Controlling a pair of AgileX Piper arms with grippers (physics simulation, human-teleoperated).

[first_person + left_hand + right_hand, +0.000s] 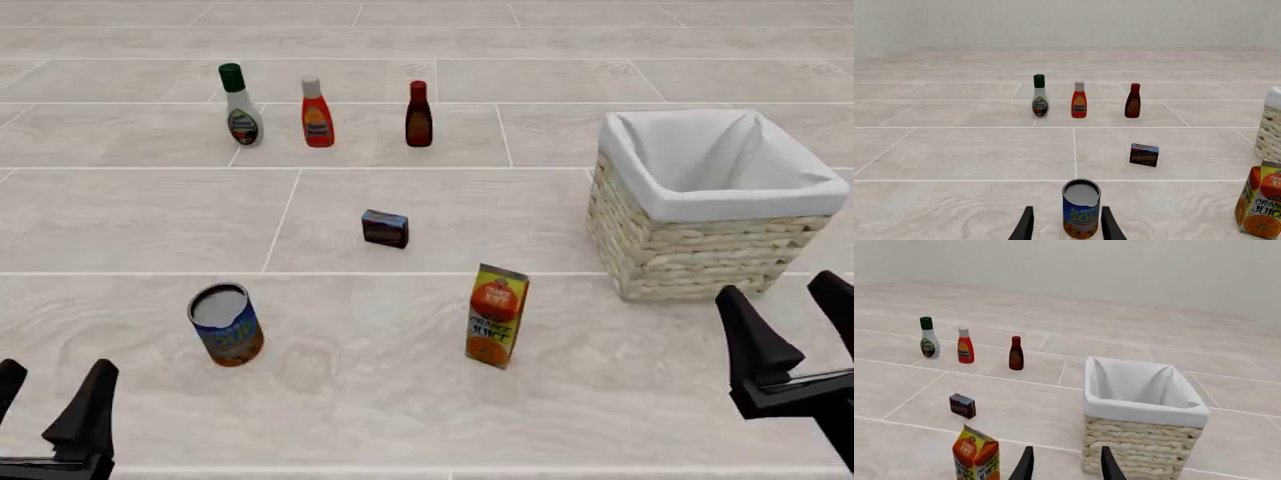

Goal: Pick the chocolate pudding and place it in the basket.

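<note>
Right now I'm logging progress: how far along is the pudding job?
Nothing is done yet. The chocolate pudding stands on the table, untouched. The basket holds only its white lining. Both the left hand and right hand are open and empty. Picking and placing remain.

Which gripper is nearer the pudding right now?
Left, by a slim margin. The left gripper sits at the near-left edge, the soup can between it and the pudding. The right gripper is near-right, beside the basket.

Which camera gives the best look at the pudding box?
The left wrist view: the pudding looks largest there, label facing the camera, unobstructed. The front view shows it smaller, from above. The right wrist view shows it small and angled, beyond the juice carton.
</note>
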